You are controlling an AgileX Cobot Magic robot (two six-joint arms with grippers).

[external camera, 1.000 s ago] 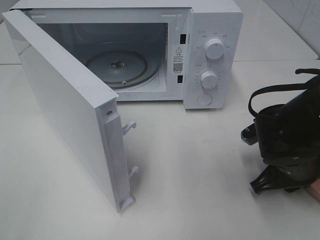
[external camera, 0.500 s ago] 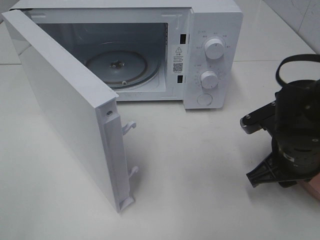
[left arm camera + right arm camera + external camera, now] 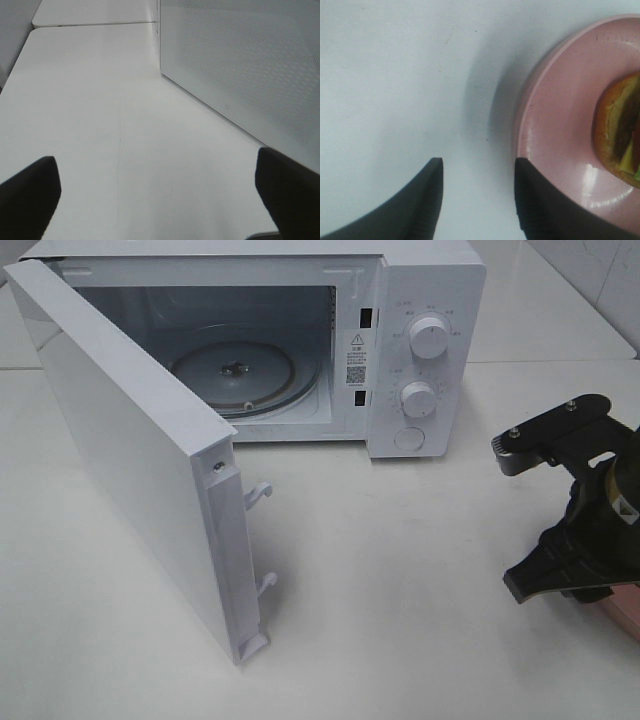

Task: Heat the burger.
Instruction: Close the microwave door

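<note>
From the high camera we see the microwave (image 3: 400, 340) at the back of the white table (image 3: 400, 620), with its door (image 3: 130, 450) swung wide toward the front, so the cavity and the glass turntable (image 3: 235, 375) are free to receive food. We judge that the door is left like this so that an arm can bring the plate in without another step. The right gripper (image 3: 565, 575) hangs low at the right edge of this view, over a sliver of the pink plate (image 3: 625, 610); the burger itself is not visible here. The open door stands between the left side of the table and the cavity, so any path from the right must pass in front of the control knobs (image 3: 428, 338) and stay clear of the door's free edge with its latch hooks (image 3: 258, 492). In the left wrist view, the left gripper (image 3: 160, 190) has its fingers far apart and holds nothing; it waits above bare table, just beside the mesh-patterned door (image 3: 250, 65). In the right wrist view, the right gripper (image 3: 477, 200) has its two dark fingers apart, with nothing between them, one finger (image 3: 540, 210) overlapping the rim of the pink plate (image 3: 560, 140). The burger (image 3: 620, 130) lies on that plate, partly cut by the frame edge. We think the gripper is placed to take the plate by its rim.
</note>
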